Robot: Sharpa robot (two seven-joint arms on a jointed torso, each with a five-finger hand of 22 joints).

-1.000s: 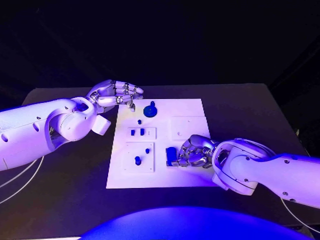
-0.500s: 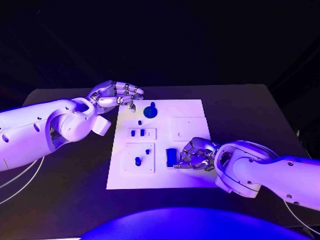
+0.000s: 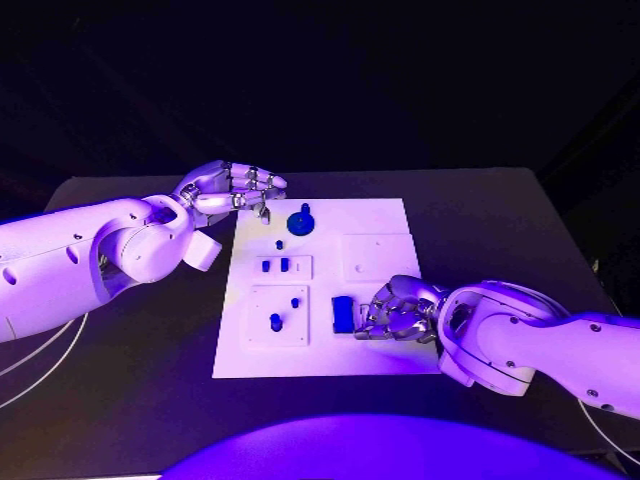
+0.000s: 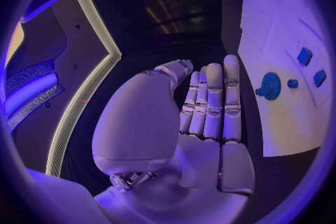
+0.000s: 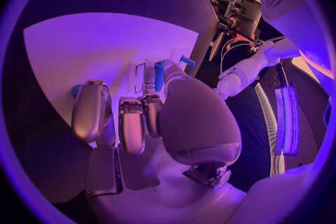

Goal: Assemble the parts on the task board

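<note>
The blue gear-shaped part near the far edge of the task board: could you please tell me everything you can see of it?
The blue gear-shaped part is a round, toothed disc with a raised knob at its edge, plastic by the look of it. It sits on the white task board near its far edge, with a smaller blue part beside it. The left hand hovers close by, not touching it.

One board (image 3: 382, 220) lies mid-frame in the head view, with two arms and two hands, the left hand (image 3: 234, 190) at upper left and the right hand (image 3: 397, 312) at lower right. Seven blue parts can be counted on it: a round knob (image 3: 301, 219) near the top, a tiny piece (image 3: 280, 243) below it, a pair (image 3: 274, 266) side by side in a raised square, two pegs (image 3: 276, 321) in the square beneath, and a block (image 3: 343, 312) beside the right hand (partly hidden by it).
</note>
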